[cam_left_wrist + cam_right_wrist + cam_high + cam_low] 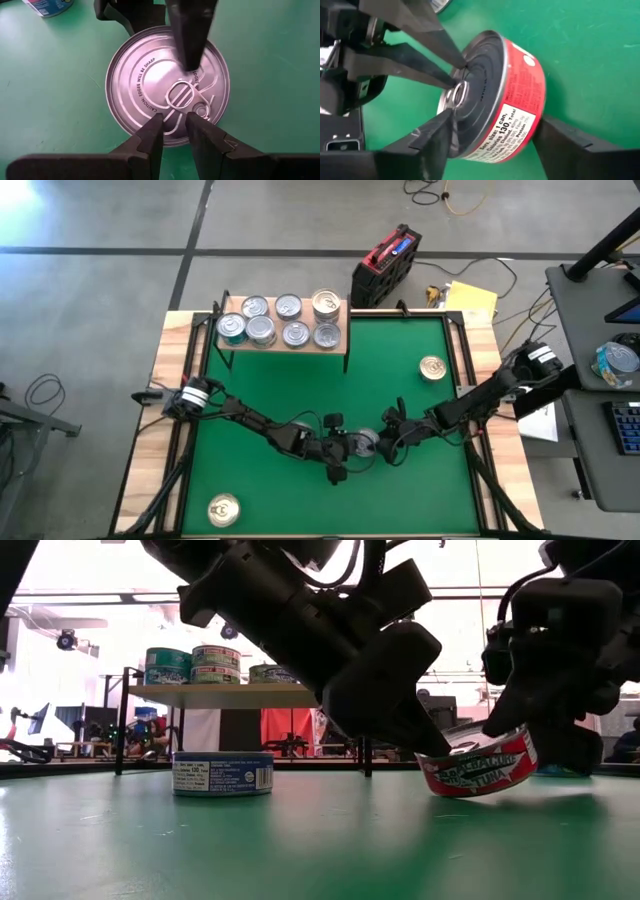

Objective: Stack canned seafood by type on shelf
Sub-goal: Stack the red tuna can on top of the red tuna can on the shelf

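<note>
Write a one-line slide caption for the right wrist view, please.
Right gripper clamps a tilted red-sided tuna tin while left gripper meets its pull tab.

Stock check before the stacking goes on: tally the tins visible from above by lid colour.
Gold-topped tins, loose on the mat: 2
Silver-topped tins on the shelf, counting visible tops only: 6
Gold-topped tin on the shelf: 1
Silver-topped red-sided tin in the right end effector: 1
Blue-sided tin partly under the left arm: 1
Total: 11
</note>
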{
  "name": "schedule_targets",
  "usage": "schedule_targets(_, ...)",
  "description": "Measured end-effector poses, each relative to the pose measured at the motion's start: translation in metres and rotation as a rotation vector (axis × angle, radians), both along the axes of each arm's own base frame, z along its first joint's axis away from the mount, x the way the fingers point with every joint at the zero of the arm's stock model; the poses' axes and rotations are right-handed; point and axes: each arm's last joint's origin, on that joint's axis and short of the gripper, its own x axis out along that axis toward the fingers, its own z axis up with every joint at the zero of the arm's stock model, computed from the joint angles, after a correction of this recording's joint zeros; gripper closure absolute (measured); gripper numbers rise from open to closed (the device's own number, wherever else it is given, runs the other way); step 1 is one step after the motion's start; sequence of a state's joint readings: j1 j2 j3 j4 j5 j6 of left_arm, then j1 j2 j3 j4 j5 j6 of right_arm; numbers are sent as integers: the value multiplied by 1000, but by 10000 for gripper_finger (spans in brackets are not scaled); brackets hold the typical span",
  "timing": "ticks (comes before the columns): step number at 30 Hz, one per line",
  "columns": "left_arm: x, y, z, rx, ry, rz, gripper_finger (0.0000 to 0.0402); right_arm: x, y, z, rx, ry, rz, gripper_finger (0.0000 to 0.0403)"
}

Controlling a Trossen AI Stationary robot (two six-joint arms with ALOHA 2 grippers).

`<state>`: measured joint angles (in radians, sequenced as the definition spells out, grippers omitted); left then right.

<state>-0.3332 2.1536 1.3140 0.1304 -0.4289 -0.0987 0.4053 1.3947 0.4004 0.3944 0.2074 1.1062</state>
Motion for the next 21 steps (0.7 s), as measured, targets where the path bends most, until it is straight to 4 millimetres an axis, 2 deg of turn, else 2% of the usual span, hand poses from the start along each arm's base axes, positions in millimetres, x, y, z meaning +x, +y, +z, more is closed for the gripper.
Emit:
schedule_targets(6,-1,-4,3,4,-7,-18,326,1,0,1,-8,-18,-21,267)
schedule_targets(7,-2,-6,4,7,-8,-27,326,2,0,2,-16,-23,-15,273)
schedule_targets(13,-8,-14,18,50,-18,-82,326,-1,-1,8,-101,-49,49,273)
schedule_targets(21,-26,-14,59,108,-58,-163,326,-1,4,21,-311,-133,137,273)
